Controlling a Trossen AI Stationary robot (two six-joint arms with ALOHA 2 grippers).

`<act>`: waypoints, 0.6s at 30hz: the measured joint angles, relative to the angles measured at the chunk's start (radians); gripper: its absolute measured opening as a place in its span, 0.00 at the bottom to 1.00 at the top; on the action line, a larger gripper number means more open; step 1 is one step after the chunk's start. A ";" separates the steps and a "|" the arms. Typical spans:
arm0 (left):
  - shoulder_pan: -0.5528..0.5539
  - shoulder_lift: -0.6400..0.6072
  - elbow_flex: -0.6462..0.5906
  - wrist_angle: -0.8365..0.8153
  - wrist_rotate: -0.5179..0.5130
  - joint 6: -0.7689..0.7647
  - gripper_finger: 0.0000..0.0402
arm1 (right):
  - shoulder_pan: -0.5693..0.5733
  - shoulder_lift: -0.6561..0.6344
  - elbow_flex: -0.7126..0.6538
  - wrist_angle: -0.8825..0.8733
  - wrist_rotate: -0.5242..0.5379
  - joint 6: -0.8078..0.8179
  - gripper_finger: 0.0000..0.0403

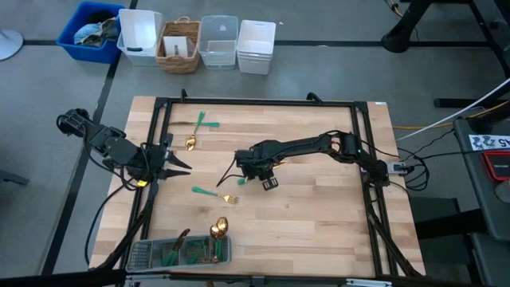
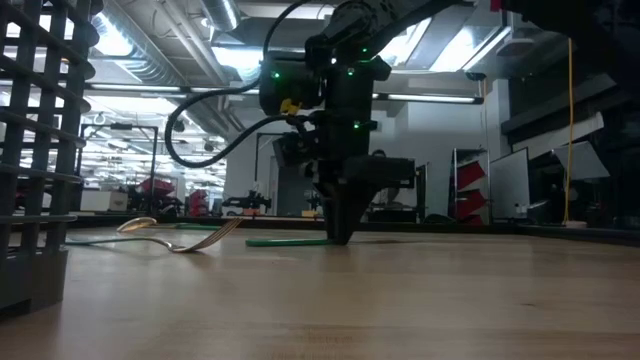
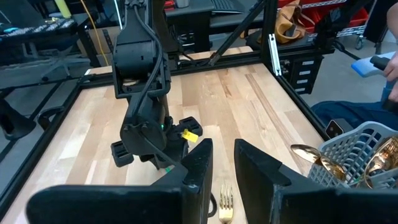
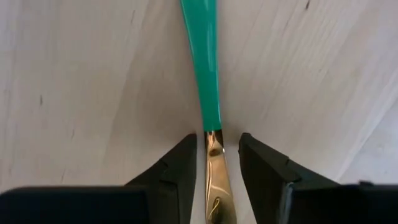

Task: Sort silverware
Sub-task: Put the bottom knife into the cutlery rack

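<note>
The silverware has teal handles and gold heads. My right gripper (image 1: 243, 167) points down at mid-table, open. Its fingers stand on either side of one piece's gold neck (image 4: 213, 155), just past the teal handle (image 4: 202, 56), with narrow gaps. That piece lies flat on the wood (image 2: 285, 241). A fork (image 1: 213, 194) lies nearer the near edge, and a spoon (image 1: 195, 131) lies toward the far left. Other spoons stick out of the tray. My left gripper (image 1: 182, 165) waits open at the table's left, above the wood, touching nothing.
The grey mesh tray (image 1: 143, 257) sits at the near edge with several pieces inside. A black frame (image 1: 255, 102) rims the table. Bins and a basket (image 1: 179, 44) stand beyond the far edge. A person's hand (image 3: 392, 65) shows off the table.
</note>
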 joint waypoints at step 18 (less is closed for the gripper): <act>0.000 0.000 0.000 0.000 0.000 0.001 0.15 | -0.002 -0.007 -0.033 0.026 -0.100 -0.001 0.13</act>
